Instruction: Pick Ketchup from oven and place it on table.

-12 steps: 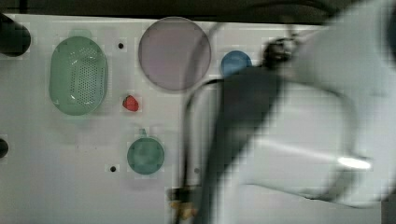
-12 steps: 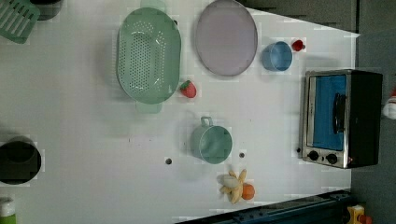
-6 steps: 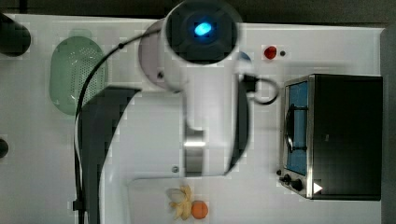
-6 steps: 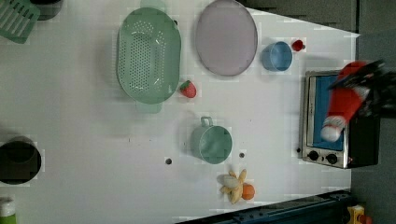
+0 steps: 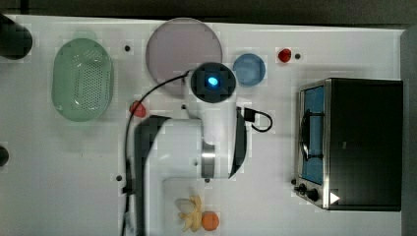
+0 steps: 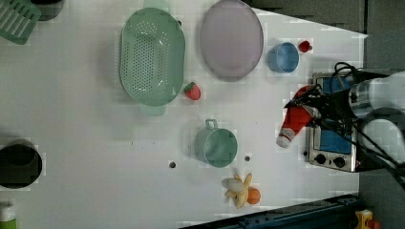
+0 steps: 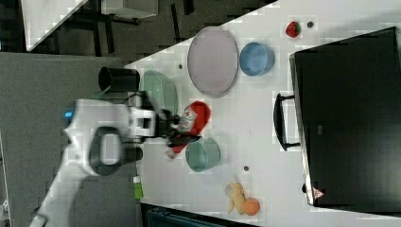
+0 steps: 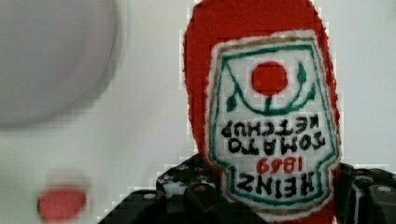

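Observation:
The Ketchup (image 8: 271, 121), a red bottle with a white-and-red label, is clamped between my gripper's (image 8: 275, 196) black fingers (image 8: 187, 193). In the left view the Ketchup (image 6: 293, 121) hangs tilted, white cap down, just off the oven's (image 6: 332, 143) front, with the gripper (image 6: 313, 107) on its upper part. In the right view the gripper (image 7: 182, 132) holds the Ketchup (image 7: 196, 118) above the white table (image 7: 255, 99), near a green cup (image 7: 203, 153). In the top view my arm (image 5: 213, 81) covers the bottle; the oven (image 5: 364, 142) stands at the top view's right on the table (image 5: 59, 162).
A green colander (image 5: 82, 78), a purple plate (image 5: 183, 49), a blue bowl (image 5: 249, 69) and two strawberries (image 5: 138, 108) (image 5: 283, 54) lie on the table. A peeled banana with an orange (image 5: 199, 220) sits near the front edge. A black cup (image 6: 19, 162) stands at the left view's left.
The arm has swung away from the oven out over the table. The Ketchup, in front of the oven door half a second ago, now hangs beside the oven over the table.

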